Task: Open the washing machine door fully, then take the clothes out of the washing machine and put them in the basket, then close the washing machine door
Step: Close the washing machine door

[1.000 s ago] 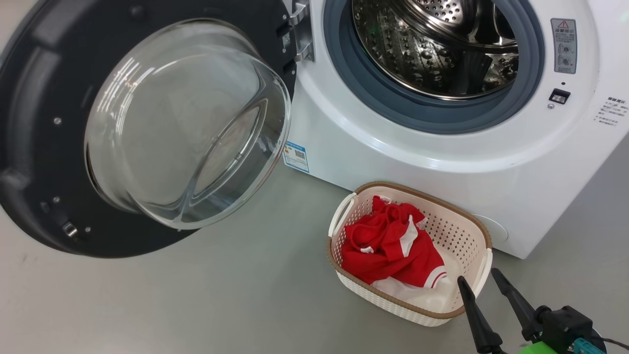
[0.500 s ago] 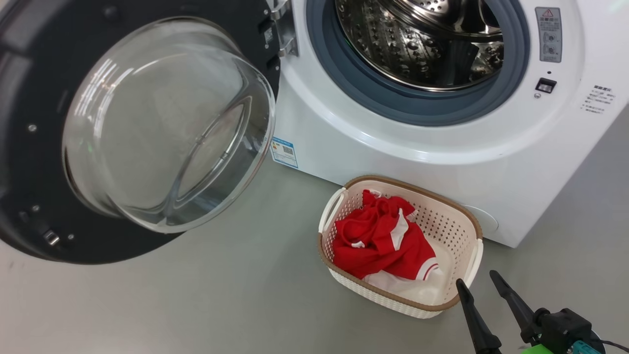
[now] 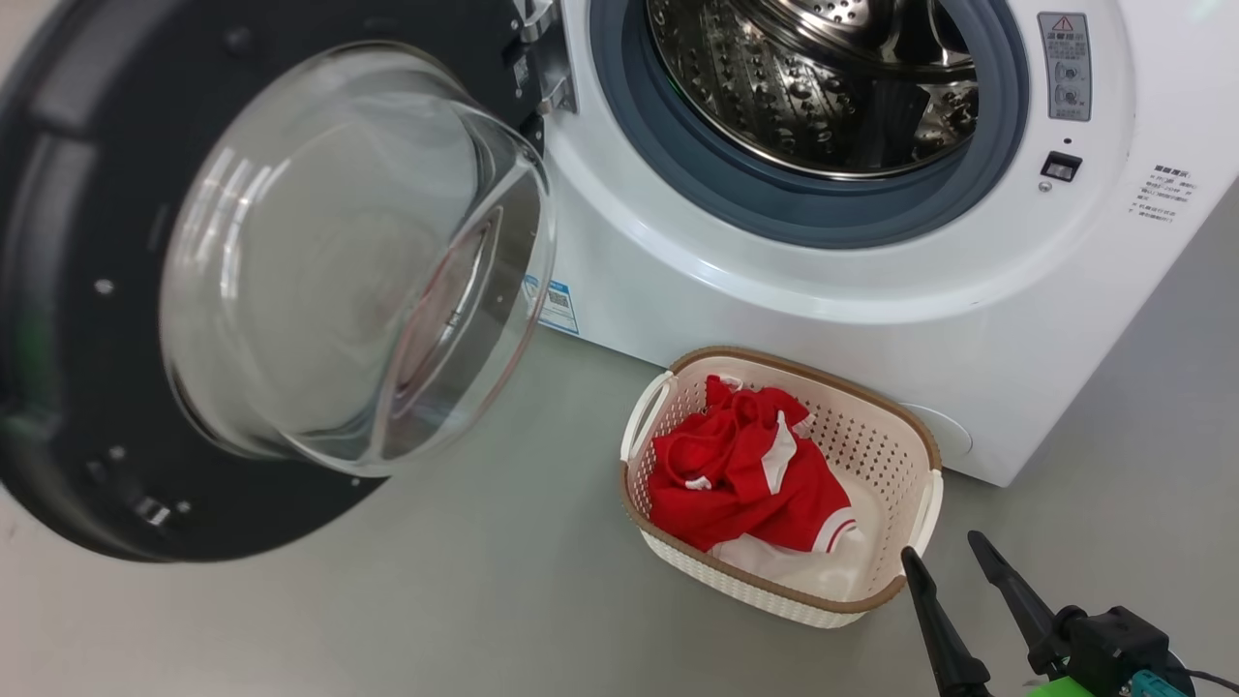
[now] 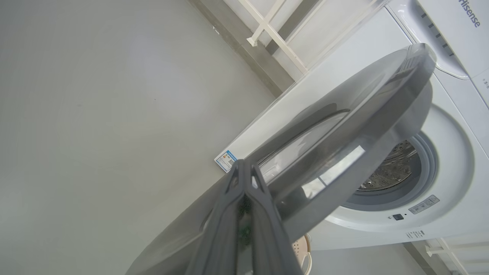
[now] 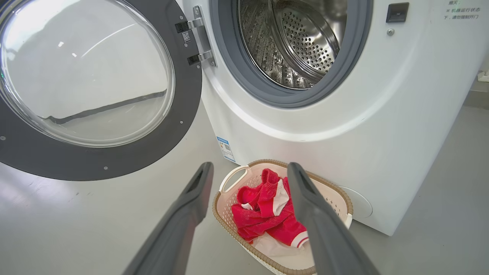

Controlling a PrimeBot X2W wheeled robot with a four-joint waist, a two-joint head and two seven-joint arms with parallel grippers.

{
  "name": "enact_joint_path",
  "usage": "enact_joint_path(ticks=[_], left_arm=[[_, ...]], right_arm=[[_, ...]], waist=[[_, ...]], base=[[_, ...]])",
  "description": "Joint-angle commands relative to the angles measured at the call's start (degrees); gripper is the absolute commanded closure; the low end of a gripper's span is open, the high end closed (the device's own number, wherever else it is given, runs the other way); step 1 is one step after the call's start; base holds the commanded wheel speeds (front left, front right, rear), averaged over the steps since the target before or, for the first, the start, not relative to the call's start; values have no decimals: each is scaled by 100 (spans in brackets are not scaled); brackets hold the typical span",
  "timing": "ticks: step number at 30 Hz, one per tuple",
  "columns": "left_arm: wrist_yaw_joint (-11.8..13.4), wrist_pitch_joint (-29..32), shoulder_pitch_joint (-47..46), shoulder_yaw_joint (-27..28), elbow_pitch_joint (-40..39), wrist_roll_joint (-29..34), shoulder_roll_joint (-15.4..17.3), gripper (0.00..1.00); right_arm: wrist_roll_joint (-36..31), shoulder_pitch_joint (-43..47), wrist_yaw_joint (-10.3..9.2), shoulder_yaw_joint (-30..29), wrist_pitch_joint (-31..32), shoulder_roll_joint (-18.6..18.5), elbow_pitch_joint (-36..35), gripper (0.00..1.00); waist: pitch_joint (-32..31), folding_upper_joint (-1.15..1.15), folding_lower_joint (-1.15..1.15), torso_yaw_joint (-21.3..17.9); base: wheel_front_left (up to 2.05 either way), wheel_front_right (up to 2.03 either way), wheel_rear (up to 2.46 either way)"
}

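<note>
Right now my right gripper (image 3: 940,544) has its two dark fingers spread apart with nothing between them, and it hovers just beside the near right corner of the basket (image 3: 736,579). The basket sits on the grey floor (image 3: 484,600), close against the foot of the washing machine (image 3: 774,290). The red jersey (image 3: 745,474), white at its trim, lies crumpled inside the basket, just ahead and to the left of my fingertips and clear of them. My left gripper (image 4: 245,166) has its fingers pressed together on nothing; the tips lie over the outer face of the washing machine door (image 3: 348,271), and I cannot tell whether they touch it. That door stands swung out to my left, its glass bowl facing me, with the steel drum (image 3: 803,87) open beside it. In the left wrist view the brand name (image 4: 468,13) reads "Hisense". A blue label (image 3: 557,305) with a square code sits low on the front, left of the basket. Right of the opening are a warning sticker (image 3: 1065,66) with a red triangle and some printed lines (image 3: 1162,194), all too small to read.
</note>
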Motion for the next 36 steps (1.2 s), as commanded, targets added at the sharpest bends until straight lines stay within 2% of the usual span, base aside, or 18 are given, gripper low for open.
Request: enact_joint_path(ticks=[1,21,28,36], left_arm=[[-39,167,89,-68,-310,-137,145,100],[-39,731,705,-1055,-2333,-1315,179,100],[-39,563,745,-1573,-2873,-1382,93,100],[-39,108,618,-2178,-3293,-1575,-172,100]], right_arm=[[-39,-26,36,101,-37,-27,-131,0],[-20,48,36,44,-37,96,-130,0],[-27,47,36,28,-37,89,-139,0],[-30,-35,36,30,-37,108,-139,0]], waist=[[-26,0,0,16],[-239,0,0,-42],[-238,0,0,-119],[-169,0,0,-232]], base=[[0,0,0],[0,0,0],[0,0,0],[0,0,0]])
